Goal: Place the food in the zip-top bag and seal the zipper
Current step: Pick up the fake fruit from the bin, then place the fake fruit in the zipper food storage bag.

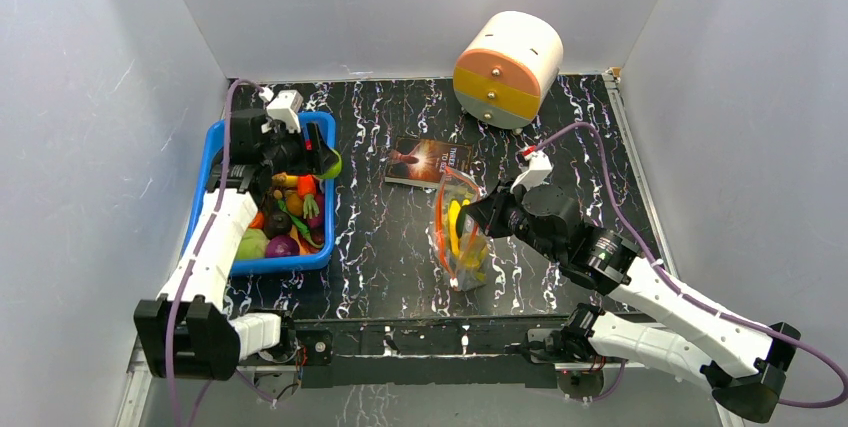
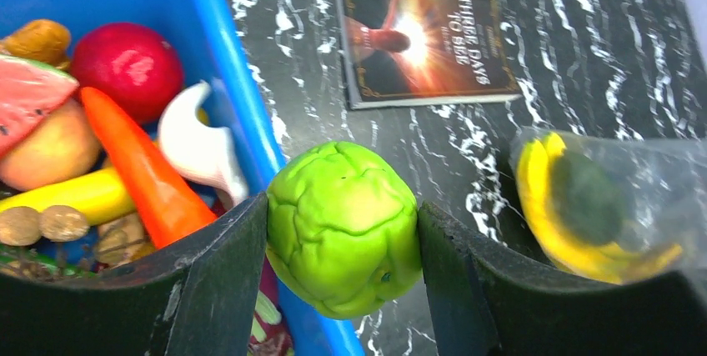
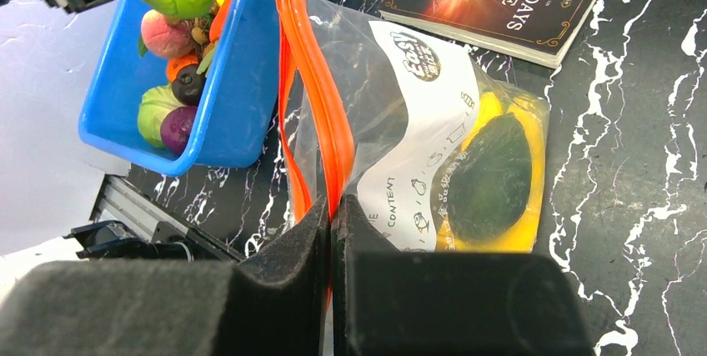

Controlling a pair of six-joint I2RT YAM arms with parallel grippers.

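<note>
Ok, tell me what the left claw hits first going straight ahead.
Likely the blue bin's rim, just past the green toy the left claw holds; possibly the table beside it, depth is unclear.

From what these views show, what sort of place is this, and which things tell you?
Probably a robot test cell, not a kitchen: plain pale walls box in a black marbled table, two robot arms are bolted at its near edge, and the blue bin holds toy food.

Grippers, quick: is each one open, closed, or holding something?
Left gripper: closed on the green food.
Right gripper: closed on the zip-top bag, at its zipper.
</note>
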